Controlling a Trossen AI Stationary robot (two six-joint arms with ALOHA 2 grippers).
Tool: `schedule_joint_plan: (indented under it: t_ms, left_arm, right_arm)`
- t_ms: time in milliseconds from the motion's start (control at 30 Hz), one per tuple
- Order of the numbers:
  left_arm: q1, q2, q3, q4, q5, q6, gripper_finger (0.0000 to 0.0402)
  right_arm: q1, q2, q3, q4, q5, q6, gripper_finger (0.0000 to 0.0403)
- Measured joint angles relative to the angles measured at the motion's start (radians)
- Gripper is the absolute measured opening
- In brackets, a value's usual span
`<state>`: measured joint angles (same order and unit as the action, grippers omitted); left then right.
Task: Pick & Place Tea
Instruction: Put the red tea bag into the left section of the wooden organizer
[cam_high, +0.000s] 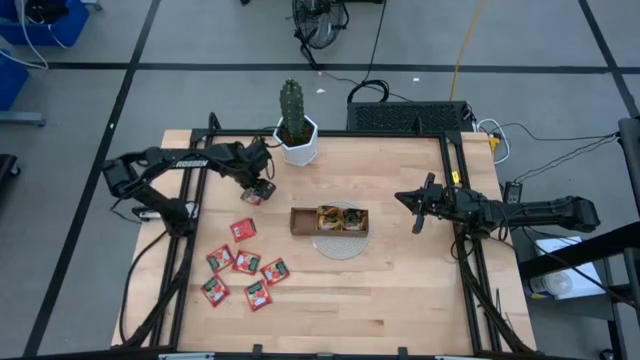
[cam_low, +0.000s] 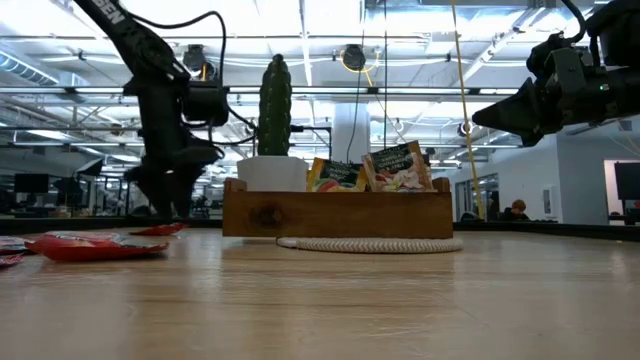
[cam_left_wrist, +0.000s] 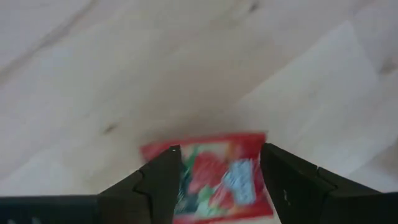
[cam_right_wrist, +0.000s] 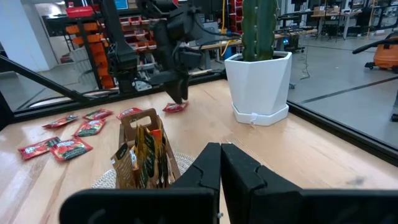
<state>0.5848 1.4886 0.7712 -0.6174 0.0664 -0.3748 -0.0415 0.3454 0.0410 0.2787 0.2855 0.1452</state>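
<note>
A red tea sachet (cam_left_wrist: 217, 177) with green-white marks lies flat on the wood table, near the cactus pot. My left gripper (cam_left_wrist: 221, 148) is open right above it, pointing down, one finger over each side edge; it also shows in the high view (cam_high: 258, 190). Several more red sachets (cam_high: 245, 265) lie flat toward the near left. The brown wooden tray (cam_high: 300, 221) sits on a round woven mat (cam_high: 340, 246) with orange-yellow sachets (cam_low: 398, 165) standing in it. My right gripper (cam_right_wrist: 221, 155) is shut and empty, hovering right of the tray (cam_high: 405, 198). My left gripper comes at the red sachet (cam_left_wrist: 186, 155) from above with its fingers (cam_left_wrist: 165, 177) spread over the sachet's two side edges. The sachet lies flat on the table. I cannot tell whether the fingertips touch it.
A tall green cactus in a white pot (cam_high: 296, 140) stands at the far edge, close behind my left gripper. A black frame rail (cam_high: 455, 200) borders the table's right side. Bare wood (cam_high: 400, 300) lies on the near right.
</note>
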Motion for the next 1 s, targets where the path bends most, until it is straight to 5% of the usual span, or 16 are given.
schedule_joint_plan:
  t_ms: [167, 467, 733, 1000]
  left_arm:
    - [-0.045, 0.059, 0.000, 0.040, 0.075, -0.016, 0.0218]
    - [-0.143, 0.105, 0.005, 0.028, -0.031, -0.037, 0.0218]
    - [-0.179, 0.004, 0.034, -0.087, -0.064, -0.001, 0.0218]
    - [-0.316, -0.044, 0.074, -0.250, -0.141, -0.162, 0.0218]
  right_arm:
    - [0.000, 0.000, 0.000, 0.000, 0.000, 0.000, 0.0000]
    - [0.000, 0.000, 0.000, 0.000, 0.000, 0.000, 0.0000]
    - [0.000, 0.000, 0.000, 0.000, 0.000, 0.000, 0.0000]
    - [0.000, 0.000, 0.000, 0.000, 0.000, 0.000, 0.0000]
